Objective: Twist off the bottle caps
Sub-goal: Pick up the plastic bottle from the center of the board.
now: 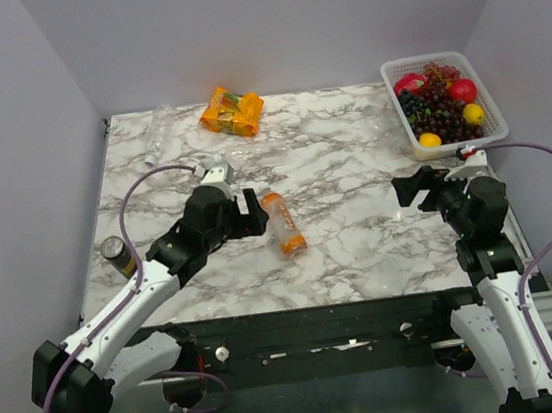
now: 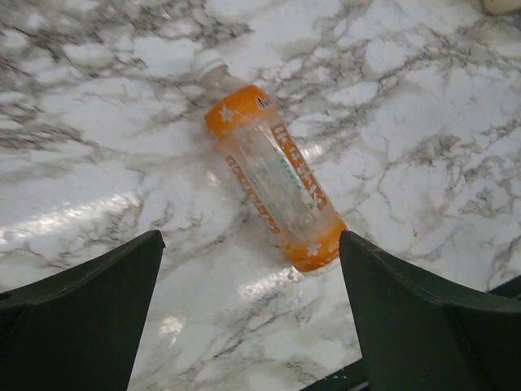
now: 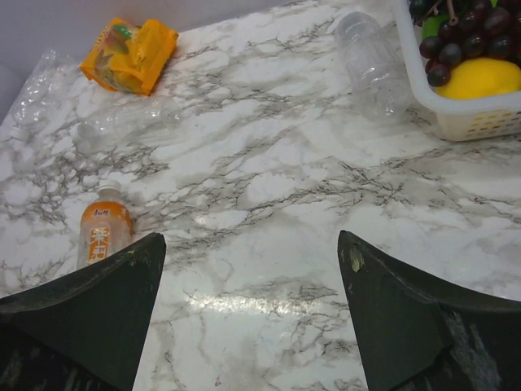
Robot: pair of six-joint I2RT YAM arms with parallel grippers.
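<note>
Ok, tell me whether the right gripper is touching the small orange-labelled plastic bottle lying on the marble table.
Apart. The top view shows the right gripper open, with bare marble tabletop between it and the orange-labelled bottle.

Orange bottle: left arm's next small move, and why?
Probably lower the left gripper straight down and close on the orange bottle at its body. It lies on its side on the table, framed between the open fingers in the left wrist view, with its cap on. The right gripper is open, empty and well off to the side.
</note>
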